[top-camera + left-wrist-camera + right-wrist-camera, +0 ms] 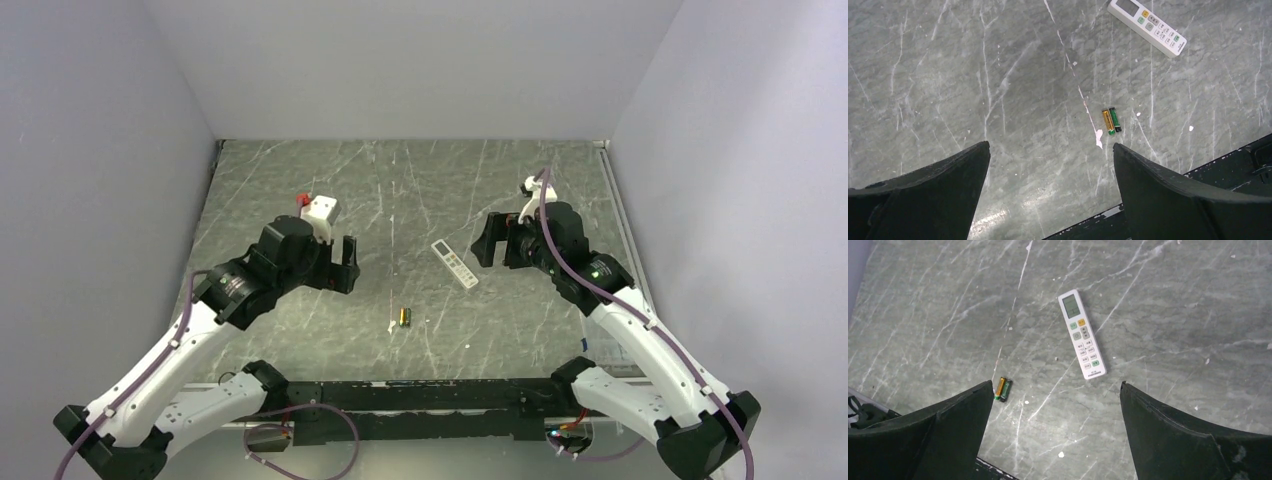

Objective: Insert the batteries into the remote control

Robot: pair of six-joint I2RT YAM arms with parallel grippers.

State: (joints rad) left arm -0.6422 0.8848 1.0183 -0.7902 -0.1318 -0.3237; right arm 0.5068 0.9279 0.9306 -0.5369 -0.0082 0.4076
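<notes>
Okay, your left gripper (346, 264) and right gripper (486, 241) gape empty; slim white plastic remote control (455, 263) lies buttons-up mid-frame, recess hidden, gold-green cylindrical batteries (403, 318) below.

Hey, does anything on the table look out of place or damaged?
Nothing looks damaged or spilled. The remote control lies buttons up, so its back faces down; the batteries lie side by side, apart from it.
</notes>
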